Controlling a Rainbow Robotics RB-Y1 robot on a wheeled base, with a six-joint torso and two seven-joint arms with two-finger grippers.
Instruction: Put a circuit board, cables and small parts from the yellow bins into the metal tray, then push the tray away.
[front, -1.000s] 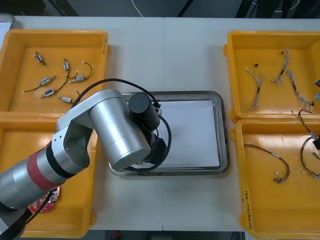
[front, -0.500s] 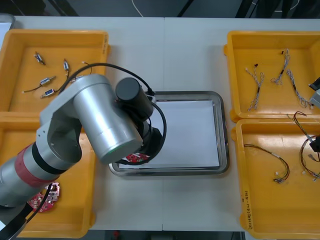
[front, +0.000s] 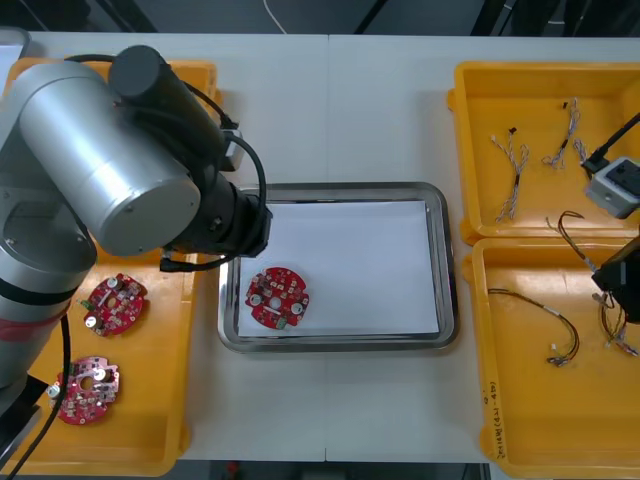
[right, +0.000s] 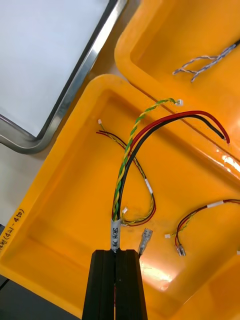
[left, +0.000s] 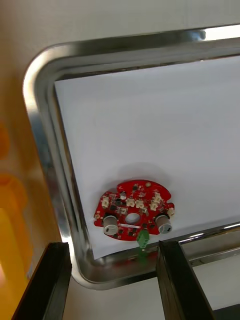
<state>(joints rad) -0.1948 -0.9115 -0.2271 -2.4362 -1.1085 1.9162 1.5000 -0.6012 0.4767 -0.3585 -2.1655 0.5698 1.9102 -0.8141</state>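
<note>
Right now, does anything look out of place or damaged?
Nothing stands out. The circuit board lies flat in the near left corner of the metal tray, the open left hand above that corner; the right hand grips a cable over the near right bin.

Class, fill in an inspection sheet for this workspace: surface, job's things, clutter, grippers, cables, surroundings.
Surface: light table.
Job's things: one circuit board in the metal tray; spare boards in the left near bin.
Clutter: nothing seen.
Grippers: left gripper open over the tray's edge, near the board; right gripper shut on a cable above the right near bin.
Cables: loose cables in the right far bin too.
Surroundings: dark floor beyond the table.
</note>
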